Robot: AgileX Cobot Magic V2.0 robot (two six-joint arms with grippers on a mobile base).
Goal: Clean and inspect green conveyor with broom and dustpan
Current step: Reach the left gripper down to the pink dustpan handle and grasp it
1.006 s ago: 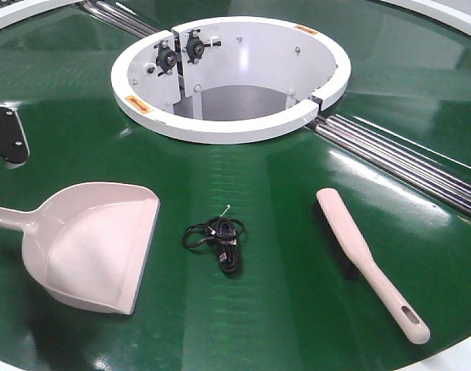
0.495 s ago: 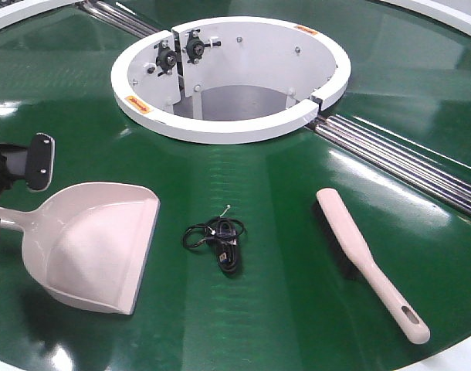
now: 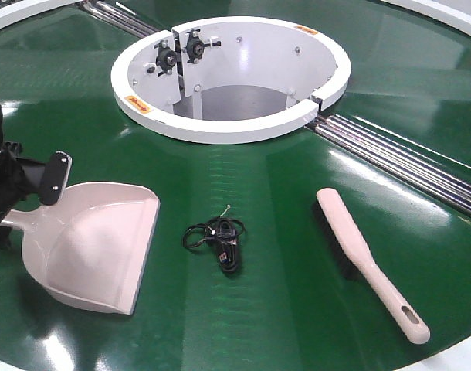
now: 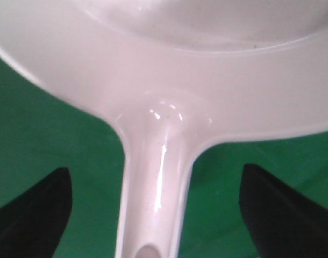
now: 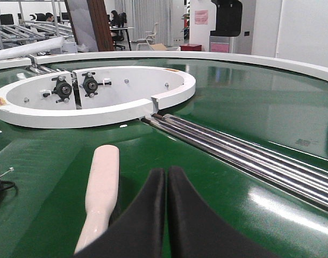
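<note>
A: Layout on the conveyor (image 3: 259, 182)?
B: White hub (image 3: 228, 133) at the far middle. The dustpan (image 3: 96, 247) lies left, broom (image 3: 367, 259) right, cable (image 3: 220, 238) between them.
A: Claws?
B: The left gripper (image 4: 156, 212) is spread wide, straddling the dustpan handle without touching it. The right gripper (image 5: 165, 215) is pinched together, gripping nothing, held well above the conveyor.

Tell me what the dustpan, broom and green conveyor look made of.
The dustpan: likely moulded plastic, pale pink-beige, glossy, with sharp highlights on its handle. The broom: similar plastic; black bristles, fibre unclear. The green conveyor: smooth glossy belt, perhaps PVC or rubber, with mirror-like reflections.
</note>
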